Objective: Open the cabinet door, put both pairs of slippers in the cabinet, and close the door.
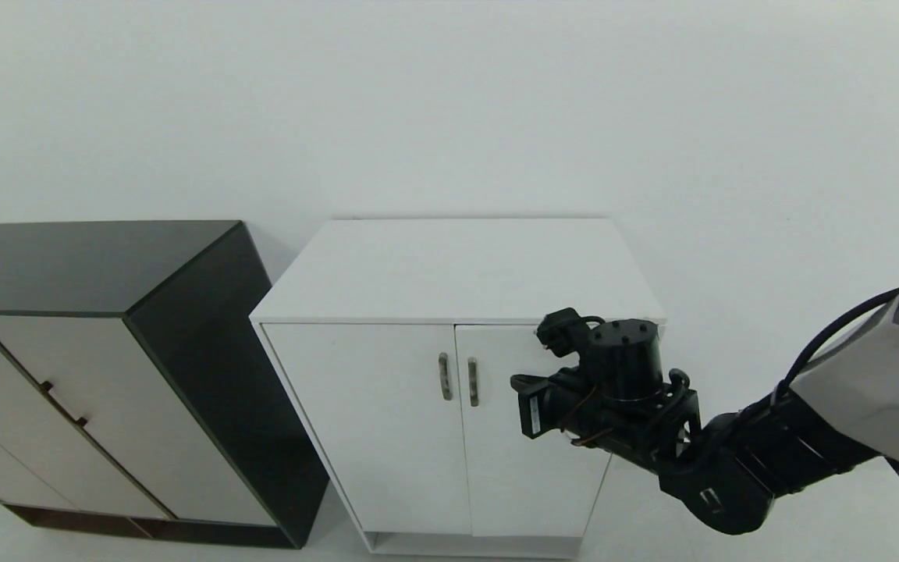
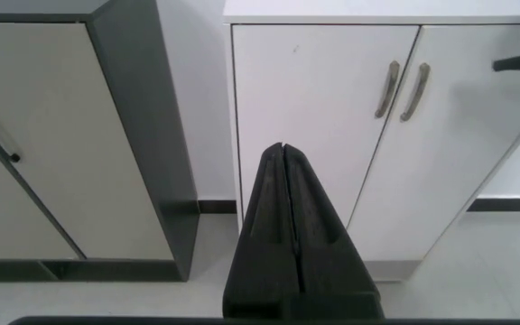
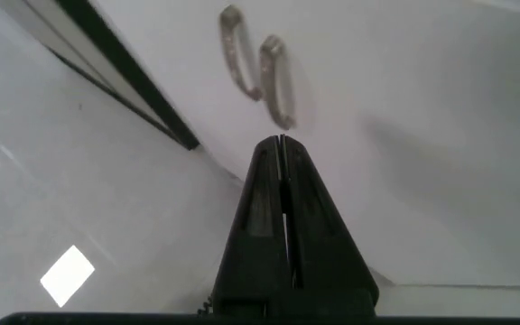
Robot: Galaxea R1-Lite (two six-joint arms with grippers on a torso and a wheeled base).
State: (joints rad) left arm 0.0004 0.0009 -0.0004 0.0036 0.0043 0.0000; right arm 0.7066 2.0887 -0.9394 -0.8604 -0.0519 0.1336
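The white cabinet (image 1: pixel 449 269) stands against the wall with both doors closed. Its two metal handles (image 1: pixel 458 379) meet at the middle seam. My right gripper (image 1: pixel 518 382) is shut and hovers in front of the right door (image 1: pixel 527 453), just right of the handles. The right wrist view has the shut fingertips (image 3: pixel 283 144) pointing just below the two handles (image 3: pixel 258 65). My left gripper (image 2: pixel 283 149) is shut with nothing in it, held back from the cabinet and facing its left door (image 2: pixel 319 108).
A dark cabinet (image 1: pixel 184 328) with pale doors stands close on the left of the white one, with a narrow gap between them. Pale floor lies in front of both. The wall behind is plain white.
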